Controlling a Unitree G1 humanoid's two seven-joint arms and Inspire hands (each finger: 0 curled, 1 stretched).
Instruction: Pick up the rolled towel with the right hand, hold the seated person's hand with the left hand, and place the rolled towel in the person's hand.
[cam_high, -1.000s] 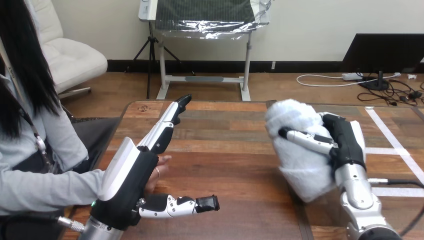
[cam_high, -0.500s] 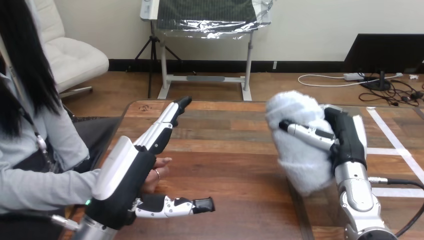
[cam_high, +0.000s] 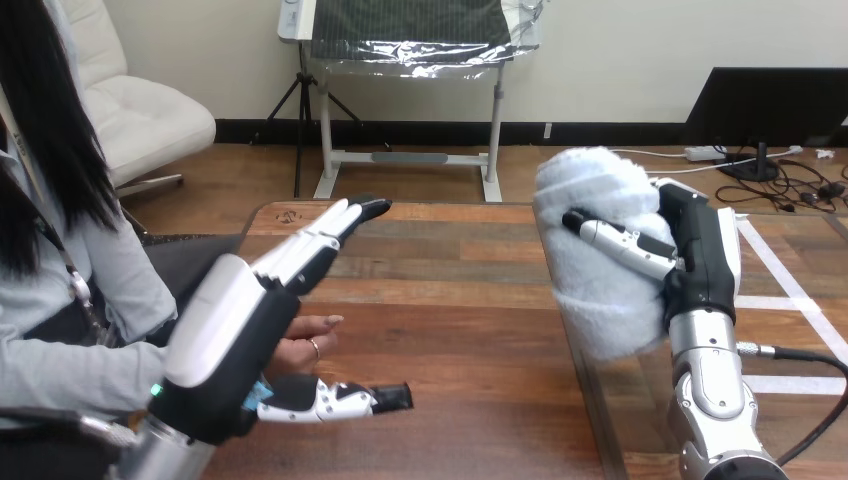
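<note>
R hand (cam_high: 700, 262) has thumb + fingers curled round fluffy white rolled towel (cam_high: 598, 255), held up over wooden bench (cam_high: 470, 330) at right, well apart from person's hand (cam_high: 306, 350). L hand (cam_high: 238, 335) is spread, fingers straight, beside that hand w/o clasping it, prob. lining up to steady it for delivery.

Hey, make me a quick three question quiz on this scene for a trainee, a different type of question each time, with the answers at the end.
1. True or false: the rolled towel already lies in the person's hand.
2. How are the fingers of the left hand? A: curled round the person's wrist. B: straight and open. C: pinching the rolled towel.
3. Fill in: the rolled towel is gripped, raised over the wooden table, by the robot's ___ hand.

Key: 1 false; 2 B; 3 right hand.
</note>
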